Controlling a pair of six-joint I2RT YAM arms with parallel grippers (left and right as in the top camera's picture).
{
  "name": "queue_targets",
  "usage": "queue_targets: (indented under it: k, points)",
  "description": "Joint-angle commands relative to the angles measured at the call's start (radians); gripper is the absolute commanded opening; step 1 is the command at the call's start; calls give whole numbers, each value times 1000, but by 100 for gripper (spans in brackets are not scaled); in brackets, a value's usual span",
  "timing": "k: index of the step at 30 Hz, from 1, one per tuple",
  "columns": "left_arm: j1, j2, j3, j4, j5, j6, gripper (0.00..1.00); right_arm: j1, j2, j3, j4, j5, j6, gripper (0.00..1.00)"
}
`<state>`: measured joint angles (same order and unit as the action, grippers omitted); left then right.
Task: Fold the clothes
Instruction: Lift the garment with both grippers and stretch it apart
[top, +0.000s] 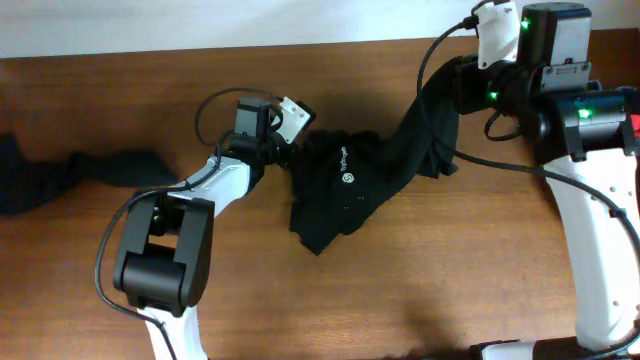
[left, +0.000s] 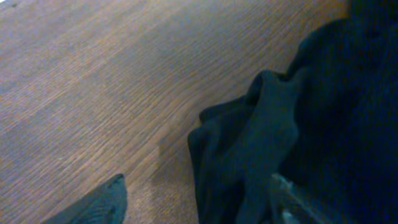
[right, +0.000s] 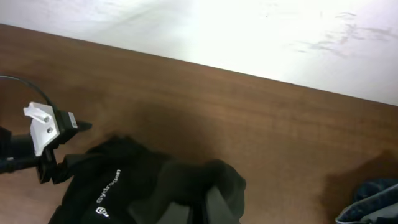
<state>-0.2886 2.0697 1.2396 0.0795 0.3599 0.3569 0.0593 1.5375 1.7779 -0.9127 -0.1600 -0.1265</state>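
- Overhead view, far left: a dark garment (top: 70, 172) lies crumpled flat on the wooden table (top: 450, 280). It is well apart from the rest of the clothes.
- Left of centre: the left arm (top: 165, 255) reaches up and to the right. The left gripper (top: 283, 152) sits at the left edge of the black top (top: 350, 200).
- Left wrist view: the claw is released. Its fingers (left: 102, 200) stand wide apart, one over bare wood and clear of the cloth, the other down beside the dark fabric. A rumpled fold of the black top lies between them on the table.
- Centre: the black top rests bunched on the table, with small white logo marks (top: 345, 178) facing up.
- Right of centre: a band of the same top stretches up and to the right, off the table surface, to the right gripper (top: 447, 80). That claw is clenched, grasping the top's upper end.
- Right wrist view: black cloth bunches at the bottom edge, close under the camera, so the fingertips themselves are hidden. A grey-blue garment (right: 373, 199) shows in the lower right corner, apart from the top.
- Overhead, far right: the right arm (top: 600, 230) runs down the frame, and a sliver of red (top: 633, 125) shows at the edge, too small to identify.
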Motion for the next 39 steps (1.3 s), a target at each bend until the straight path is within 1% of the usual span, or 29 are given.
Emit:
queue_targets:
  k: [1,5,9,11,12,13,14,16,17,20,24,31,35,37,39]
  points:
    - [-7,29,7,18,19,16,67,-7,2,27,4,-13,11,4]
    - [-13,61,7,32,18,47,66,-8,2,27,3,-13,11,4]
    - [-13,88,7,71,19,45,66,-8,2,27,3,-13,8,4]
    - [-13,91,7,85,19,45,61,-8,2,27,3,-13,7,4]
    - [-13,92,7,86,18,45,45,-8,2,27,3,-13,3,4]
    - [-13,92,7,85,18,45,31,-8,2,27,3,-13,3,4]
    - [-13,92,7,85,18,45,21,-8,2,27,3,-13,3,4]
    - [-13,92,7,86,18,45,4,-8,2,27,4,-13,3,4]
    - [-13,92,7,92,18,42,1,-8,2,27,4,-13,3,4]
    - [-7,74,12,115,14,14,0,-8,2,27,4,-13,3,4]
    - [10,3,38,102,-20,-27,0,-8,2,27,4,-13,3,4]
    - [19,-150,85,-13,-20,-26,0,-8,2,27,3,-13,4,4]
    - [25,-241,85,-54,-80,-24,0,-8,2,27,4,-13,4,4]
    - [30,-285,87,-66,-111,-2,0,-8,2,27,7,-13,4,4]
    - [37,-344,89,-70,-170,9,0,-9,2,27,18,-13,-17,4]
